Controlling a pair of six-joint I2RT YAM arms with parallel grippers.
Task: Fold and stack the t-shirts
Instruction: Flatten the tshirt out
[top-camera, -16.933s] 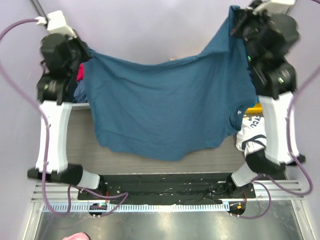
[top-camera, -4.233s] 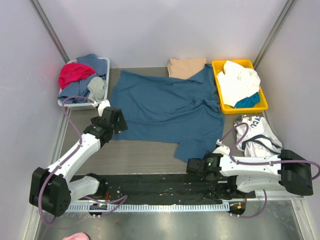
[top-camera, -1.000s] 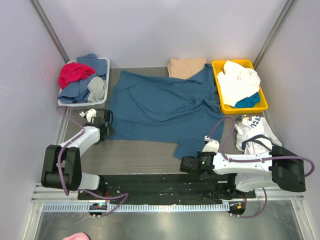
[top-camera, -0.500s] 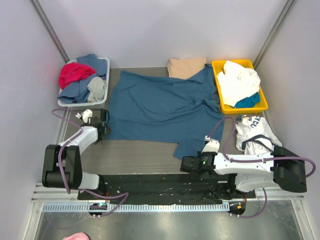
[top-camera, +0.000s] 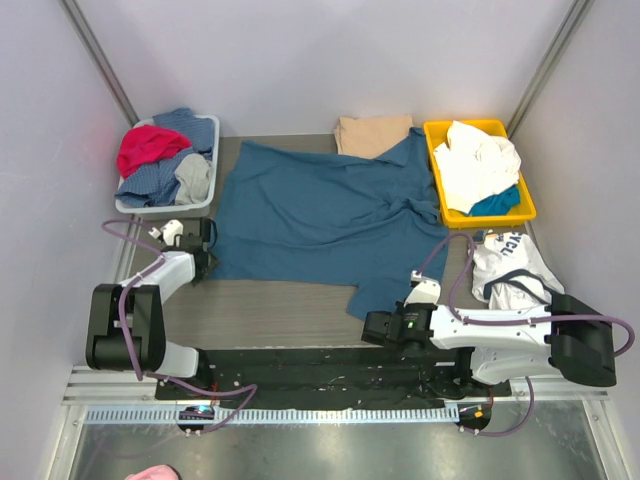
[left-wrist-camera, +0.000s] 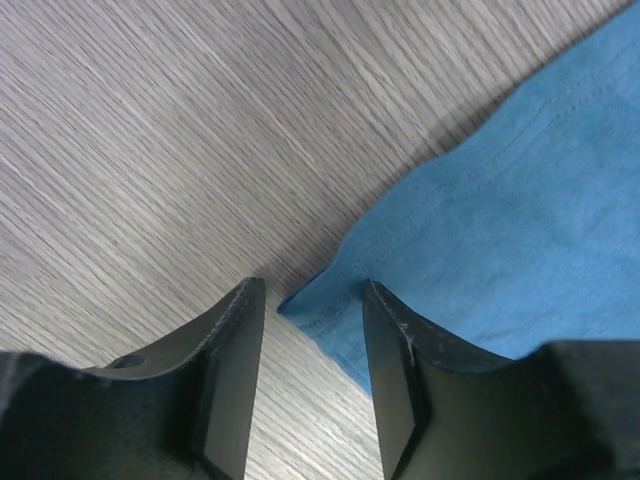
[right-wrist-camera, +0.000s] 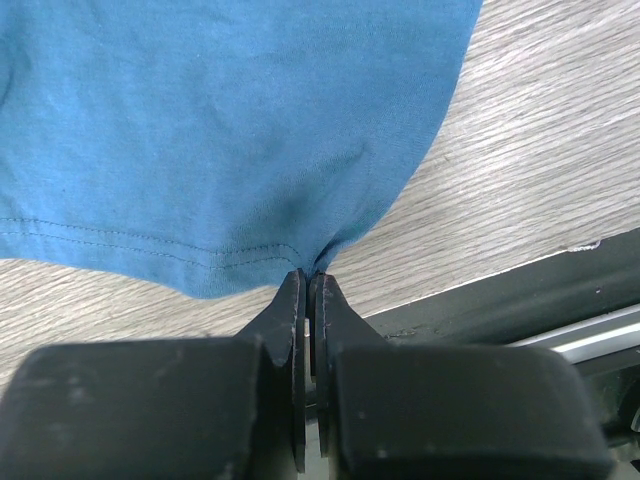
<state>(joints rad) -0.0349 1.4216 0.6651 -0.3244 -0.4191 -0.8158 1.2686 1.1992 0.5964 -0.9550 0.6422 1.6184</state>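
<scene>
The large dark teal-blue t-shirt (top-camera: 320, 215) lies spread on the table with creases at its right side. My left gripper (top-camera: 205, 262) is open at its near-left corner; in the left wrist view (left-wrist-camera: 312, 290) that corner (left-wrist-camera: 310, 305) lies between the two fingers. My right gripper (top-camera: 368, 322) is shut on the shirt's near hem (right-wrist-camera: 300, 255), pinching a small fold of cloth, close to the table's front edge. A folded tan-beige t-shirt (top-camera: 372, 134) lies at the back, partly under the teal shirt. No orange shirt is in view.
A grey bin (top-camera: 210, 128) of mixed clothes stands at the back left. A yellow tray (top-camera: 436, 140) with white and teal cloth stands at the back right. A white printed shirt (top-camera: 508, 262) lies at the right edge. A black base strip (top-camera: 300, 365) runs along the front.
Since 16.9 s ago the shirt went from held up between both arms to lying flat. In the last second the left gripper edged slightly toward the shirt's corner; the right gripper barely moved.
</scene>
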